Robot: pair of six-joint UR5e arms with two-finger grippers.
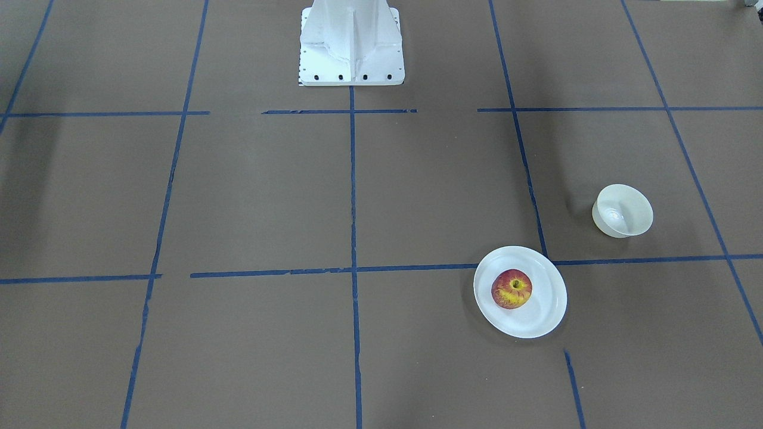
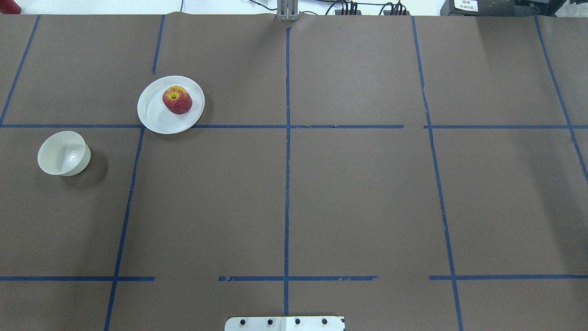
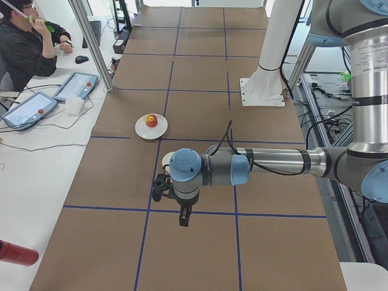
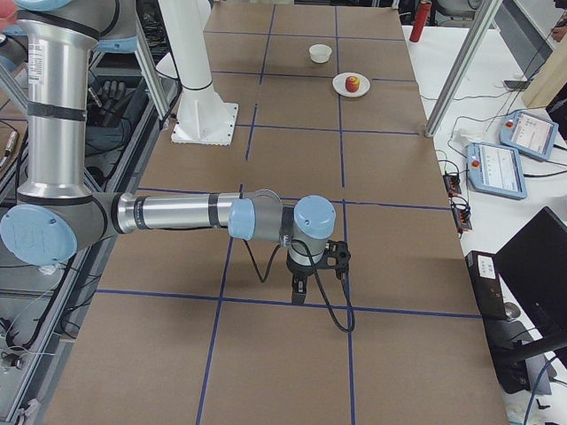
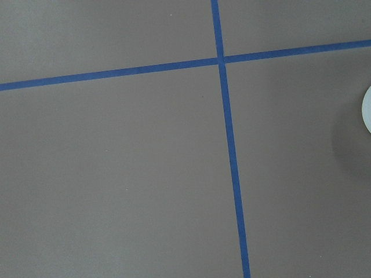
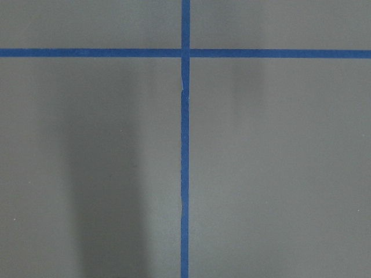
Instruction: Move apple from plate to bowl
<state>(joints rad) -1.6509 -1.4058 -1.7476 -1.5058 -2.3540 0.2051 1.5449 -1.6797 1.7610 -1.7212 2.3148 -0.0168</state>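
A wide counter [image 2: 358,193] covered in brown paper is marked into large squares by blue tape [image 2: 287,184]; a white pedestal [image 1: 351,42] stands bolted at the robot's edge, on the middle tape line. The left arm [image 3: 273,162] and right arm [image 4: 177,212] each reach out level above the counter, one over each half, wrists turned down. The left end effector [image 3: 184,216] and right end effector [image 4: 299,289] hang clear of the paper, seen only from the side cameras, so I cannot tell whether their fingers are spread or pressed together. On the robot's left half, toward the far side, sits a flat glossy white plate [image 2: 156,117], its near rim overlapping a tape line. A small deep off-white bowl [image 2: 63,153] stands upright, apart from the plate, farther to the robot's left and nearer the robot; its inside shows bare white. A red apple [image 2: 177,99] with yellow patches rests on the plate, slightly off centre, its dimple facing up.
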